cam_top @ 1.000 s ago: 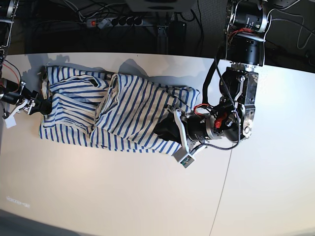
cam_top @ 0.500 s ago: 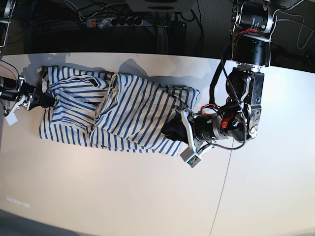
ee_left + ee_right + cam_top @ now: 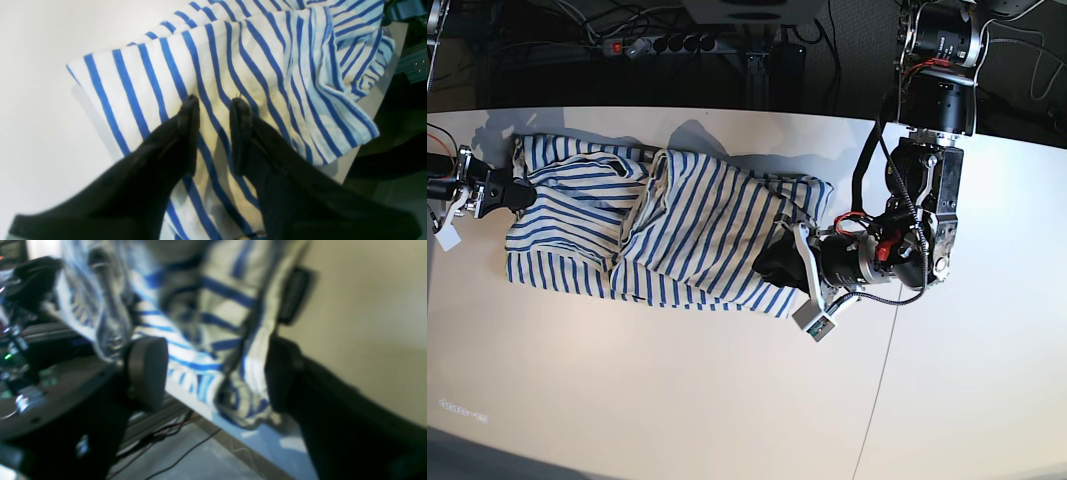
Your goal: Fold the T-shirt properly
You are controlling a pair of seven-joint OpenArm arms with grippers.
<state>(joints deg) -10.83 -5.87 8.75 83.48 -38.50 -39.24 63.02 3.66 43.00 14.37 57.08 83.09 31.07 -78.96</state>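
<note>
In the left wrist view, the left hand (image 3: 215, 113) sits over the T-shirt (image 3: 267, 63), its two dark fingers (image 3: 188, 133) a narrow gap apart with striped cloth showing flat between them; it looks slightly open and held above the fabric, not pinching it. From this hand the garment runs straight ahead, away from the fingertips. The base view confirms this: the T-shirt (image 3: 667, 225) lies rumpled on the white table (image 3: 677, 400), its long axis running side to side across the view, with the left hand (image 3: 777, 265) at one end and the right hand (image 3: 512, 195) at the far opposite end. In the blurred right wrist view, the right hand (image 3: 217, 370) has its fingers (image 3: 146, 373) spread wide either side of a bunched edge of cloth near the table edge; it appears open, with fabric between the fingers but not clamped. So each arm has one short end of the garment within reach, and a lengthwise fold would likely carry one end toward the other along that axis.
</note>
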